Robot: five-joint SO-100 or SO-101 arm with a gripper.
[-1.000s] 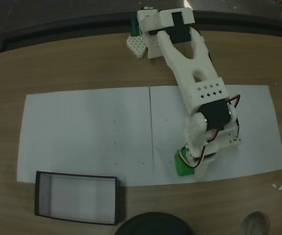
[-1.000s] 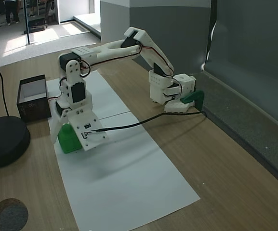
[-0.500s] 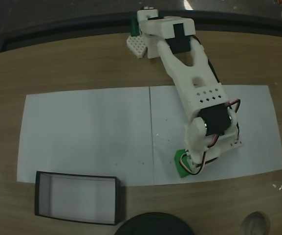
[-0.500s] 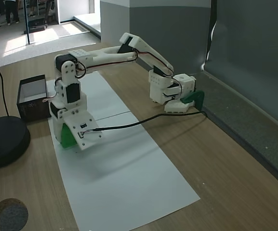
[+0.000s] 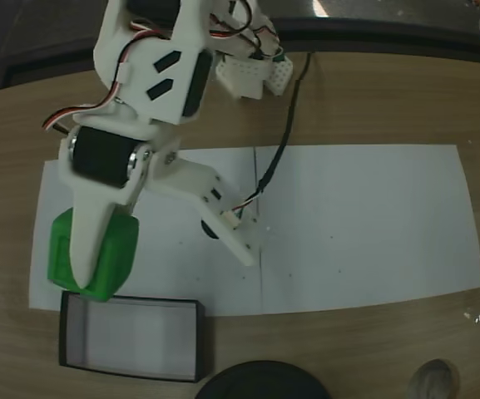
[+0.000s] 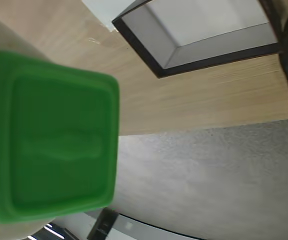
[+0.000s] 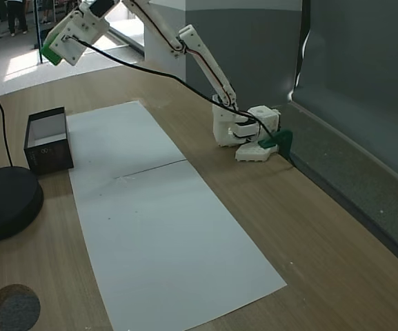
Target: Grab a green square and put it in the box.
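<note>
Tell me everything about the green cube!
The green cube is bright, smooth and plastic-looking, with rounded edges and a raised shape on the face toward the wrist camera. The gripper holds it high in the air, as a fixed view shows. From above, it hangs near the box, at its left end.

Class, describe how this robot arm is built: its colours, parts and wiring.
The arm is white printed plastic with black servo motors at the joints, thin red, orange and white wires along its links, and a black cable trailing to its white and dark green base. Its jaws are white.
</note>
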